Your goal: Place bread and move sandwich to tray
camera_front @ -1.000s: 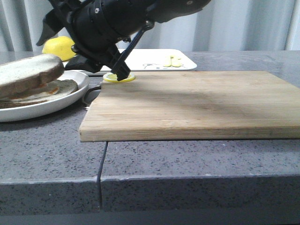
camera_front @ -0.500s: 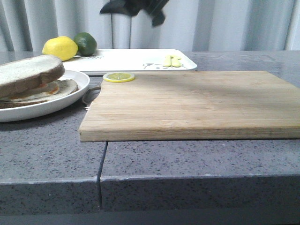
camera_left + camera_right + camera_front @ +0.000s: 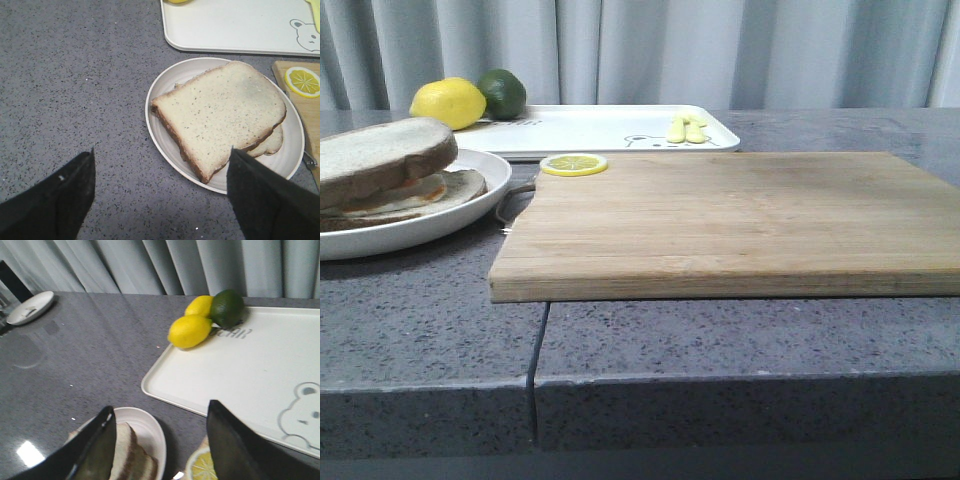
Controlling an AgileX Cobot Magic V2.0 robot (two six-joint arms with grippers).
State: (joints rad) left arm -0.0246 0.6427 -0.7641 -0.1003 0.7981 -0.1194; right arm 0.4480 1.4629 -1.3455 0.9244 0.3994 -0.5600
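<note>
Grey stone counter holds thick brown-crusted bread atop the sandwich.

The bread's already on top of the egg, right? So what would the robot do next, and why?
Probably lower the open left gripper toward the plate to grasp it. The bread already covers the sandwich, the plate still sits off the tray, and both grippers hold nothing.

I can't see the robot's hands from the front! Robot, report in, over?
Both hands open, empty: left hand above the bread-topped egg sandwich on its round white plate. Right hand near the flat white bear tray. Nothing blocking.
</note>
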